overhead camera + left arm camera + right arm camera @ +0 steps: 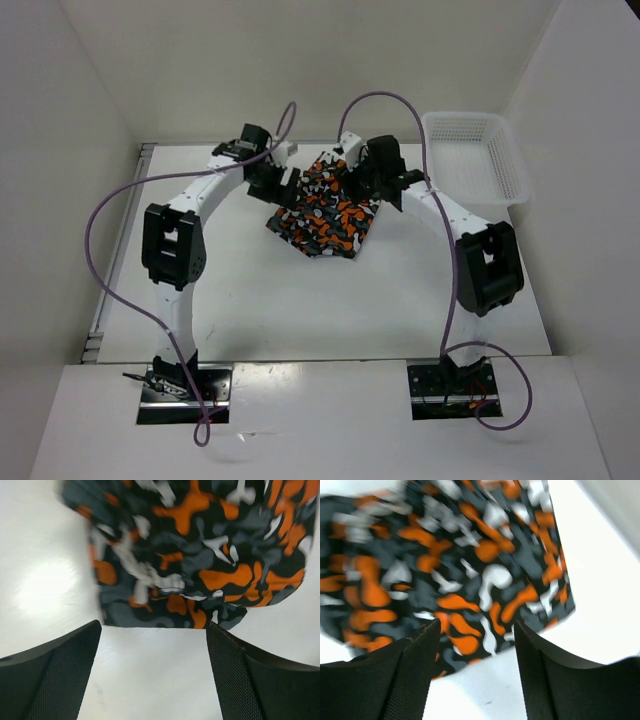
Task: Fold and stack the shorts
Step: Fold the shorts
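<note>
The shorts (326, 210), patterned in orange, black, grey and white blotches, lie folded on the white table at the back middle. My left gripper (283, 182) hovers at their far left edge, open, with only bare table between its fingers (235, 675); the shorts (200, 555) lie just beyond the tips. My right gripper (372, 178) sits over their far right part, also open. Its fingers (415, 675) stand apart above the hem of the shorts (455, 580), holding nothing.
A white mesh basket (476, 155) stands at the back right of the table (300, 300). White walls close in the table on the left, back and right. Purple cables loop over both arms.
</note>
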